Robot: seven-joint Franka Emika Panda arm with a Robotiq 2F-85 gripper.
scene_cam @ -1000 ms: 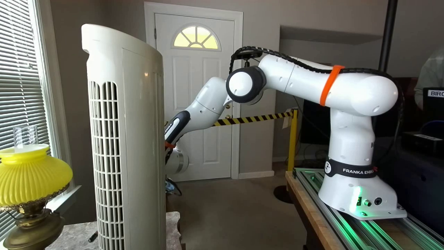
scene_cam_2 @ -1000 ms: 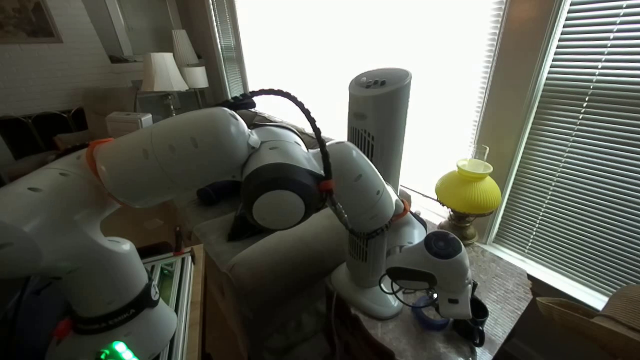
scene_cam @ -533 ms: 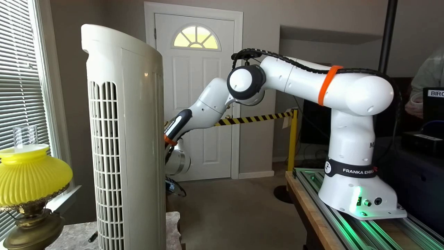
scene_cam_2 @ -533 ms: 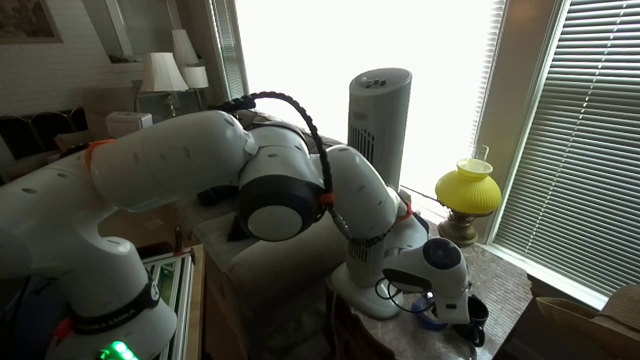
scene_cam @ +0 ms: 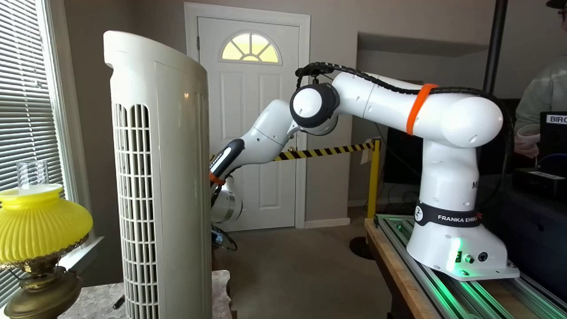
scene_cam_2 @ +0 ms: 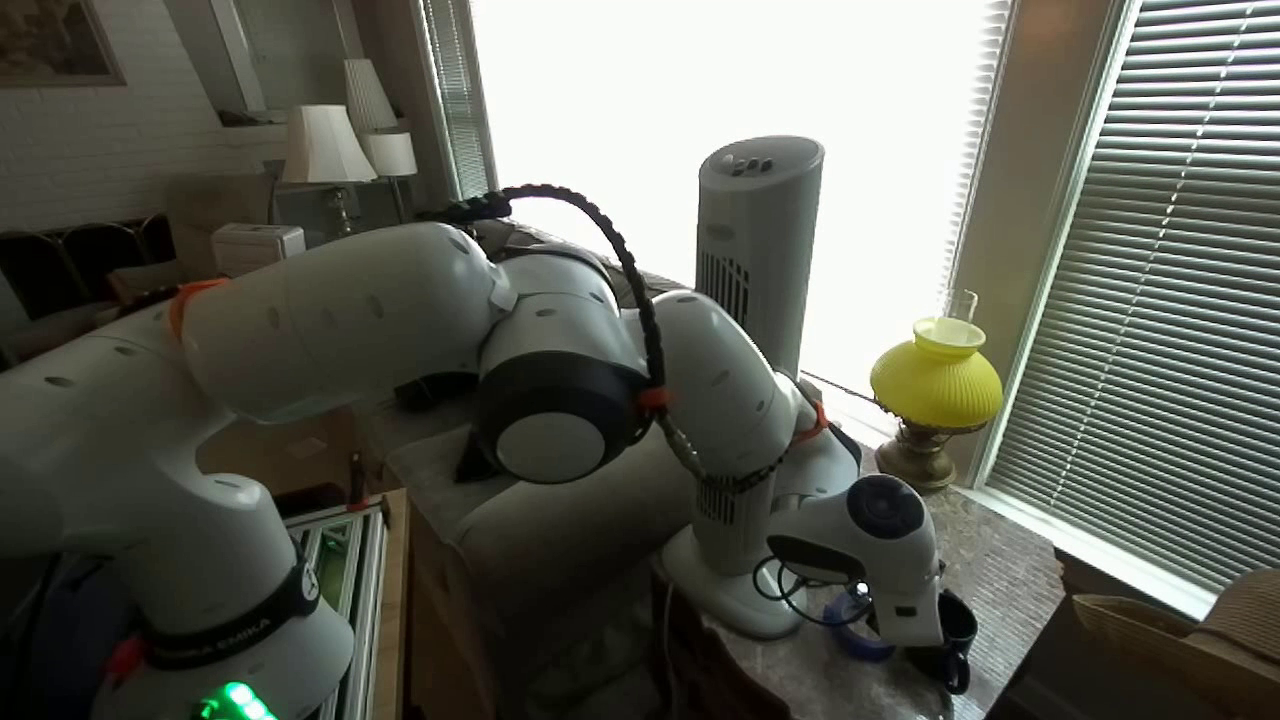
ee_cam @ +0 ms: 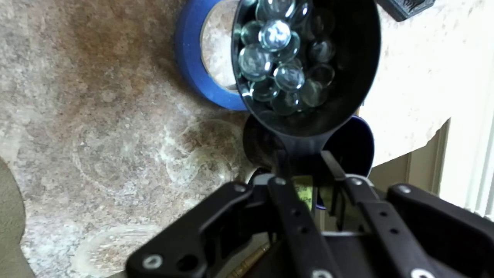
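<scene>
A black two-fingered gripper [ee_cam: 307,163] clamps a round black plastic scoop [ee_cam: 355,69] by its handle [ee_cam: 303,146] — mouth up, likely so clear glass beads [ee_cam: 289,77] stay in; blue tape ring [ee_cam: 189,54] lies left.

One scoop [ee_cam: 357,69], at least a dozen beads [ee_cam: 288,77], heaped too deep for an exact count, one tape roll [ee_cam: 189,50], one mug [scene_cam_2: 957,628], one marbled worktop [ee_cam: 115,116]. One arm [scene_cam: 385,106], one tool [ee_cam: 307,163] with two fingers [ee_cam: 334,166]. One fan [scene_cam: 184,186], one yellow lamp [scene_cam_2: 936,385], three white lampshades [scene_cam_2: 325,148]. One door [scene_cam: 250,88], one post [scene_cam: 374,181], one striped strip [scene_cam: 328,150], one person [scene_cam: 542,95].
</scene>
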